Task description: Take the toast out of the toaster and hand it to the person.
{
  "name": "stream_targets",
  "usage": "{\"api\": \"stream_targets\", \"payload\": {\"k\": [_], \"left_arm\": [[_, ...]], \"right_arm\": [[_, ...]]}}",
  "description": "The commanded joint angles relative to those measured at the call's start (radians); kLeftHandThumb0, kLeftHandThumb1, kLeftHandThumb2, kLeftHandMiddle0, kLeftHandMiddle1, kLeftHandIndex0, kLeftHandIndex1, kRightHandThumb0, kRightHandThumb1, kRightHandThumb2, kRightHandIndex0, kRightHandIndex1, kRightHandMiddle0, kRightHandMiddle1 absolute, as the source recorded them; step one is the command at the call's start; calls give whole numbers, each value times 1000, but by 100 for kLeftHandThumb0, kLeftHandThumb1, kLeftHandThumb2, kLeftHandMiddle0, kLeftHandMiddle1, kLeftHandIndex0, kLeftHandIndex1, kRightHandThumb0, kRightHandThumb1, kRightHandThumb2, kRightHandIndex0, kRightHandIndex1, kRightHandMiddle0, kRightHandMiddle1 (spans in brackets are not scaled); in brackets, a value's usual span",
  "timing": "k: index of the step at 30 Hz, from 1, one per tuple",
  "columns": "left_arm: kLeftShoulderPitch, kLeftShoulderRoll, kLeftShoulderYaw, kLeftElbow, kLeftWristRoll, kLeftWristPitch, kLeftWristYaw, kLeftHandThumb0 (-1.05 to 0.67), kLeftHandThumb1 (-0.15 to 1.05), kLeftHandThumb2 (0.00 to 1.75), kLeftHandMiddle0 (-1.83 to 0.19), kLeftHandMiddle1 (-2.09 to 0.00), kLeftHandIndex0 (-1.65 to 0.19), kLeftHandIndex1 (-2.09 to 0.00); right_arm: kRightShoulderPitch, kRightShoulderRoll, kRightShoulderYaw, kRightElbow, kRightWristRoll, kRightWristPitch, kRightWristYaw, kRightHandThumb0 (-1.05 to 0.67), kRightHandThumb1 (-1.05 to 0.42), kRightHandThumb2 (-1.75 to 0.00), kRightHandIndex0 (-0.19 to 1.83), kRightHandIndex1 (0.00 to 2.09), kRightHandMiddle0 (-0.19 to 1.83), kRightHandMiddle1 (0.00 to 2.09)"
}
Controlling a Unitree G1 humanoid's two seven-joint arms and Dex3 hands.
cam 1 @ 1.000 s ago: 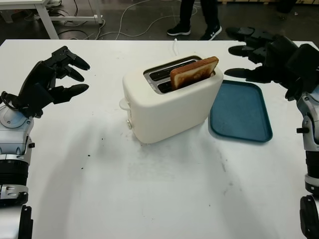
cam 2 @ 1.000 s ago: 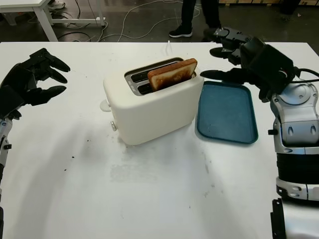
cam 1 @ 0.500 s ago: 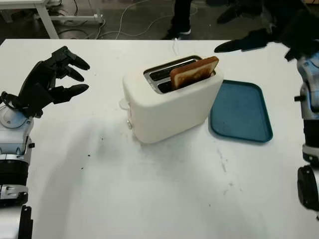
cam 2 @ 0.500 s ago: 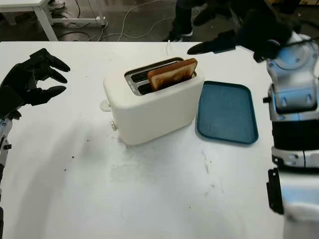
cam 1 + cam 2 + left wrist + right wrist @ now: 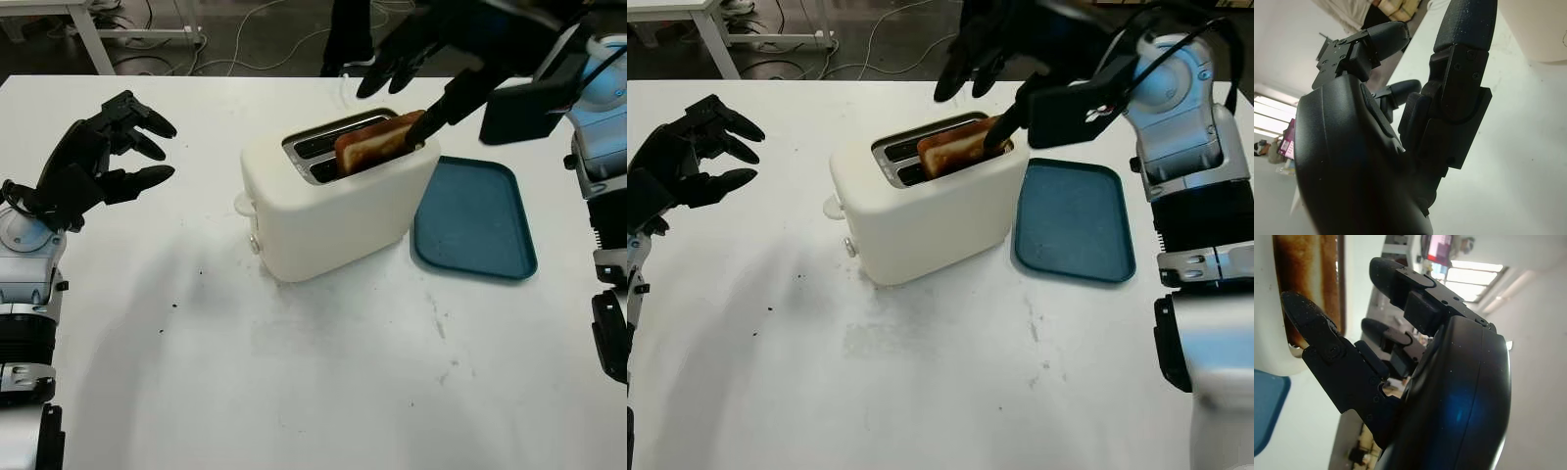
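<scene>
A white table [image 5: 294,392] spans the head views, with dark specks scattered across its surface. On it stands a cream two-slot toaster [image 5: 333,211], set at an angle, with no brand name or lettering legible on its body. Just beside the toaster, on the robot's right, lies a shallow blue tray [image 5: 475,220] with nothing on it. The right hand [image 5: 431,54] is over the toaster's top, holding nothing and about half open, with one finger reaching down to the upper corner of the toast [image 5: 377,142] and the other fingers above the slots; whether that finger actually touches the bread cannot be told. The toast, browned around its edges, stands tilted in the slot nearer the tray, its upper part sticking out. The left hand [image 5: 93,162] hovers above the table well apart from the toaster on the robot's left, open and holding nothing. Beyond the table's far edge, a person's dark legs [image 5: 348,34] stand on a floor with loose cables [image 5: 255,29].
</scene>
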Motion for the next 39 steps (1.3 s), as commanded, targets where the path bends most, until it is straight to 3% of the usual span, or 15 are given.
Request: {"api": "stream_targets", "payload": {"k": [1,11,20,30,39], "left_arm": [[0,1,1,2,5,-2,1,-105,92,13,-17,-152,-20,-139],[4,-2,-1,-4,11,-4,9,-105,92,14,-18,-152,-20,-139],[8,-4,2,-4,7,-6,11,-105,92,13,-18,-153,-19,-141],[9,-6,2,-1,9,-15,15,-105,92,14,-18,-153,-18,-141],[11,-5,1,-3,8,-15,21,-105,92,14,-18,-152,-18,-142]], "right_arm": [[20,-7,8,-28,-18,2,3,-55,-50,-2,94,37,97,15],[35,-4,42,17,-102,-85,-43,-68,-63,-3,84,45,95,11],[50,12,43,53,-108,-88,-64,-52,-63,0,76,53,91,8],[50,28,45,81,-120,-98,-111,-52,-65,-1,73,53,91,6],[41,31,70,129,-143,-121,-125,-41,-72,-2,76,53,94,6]]}}
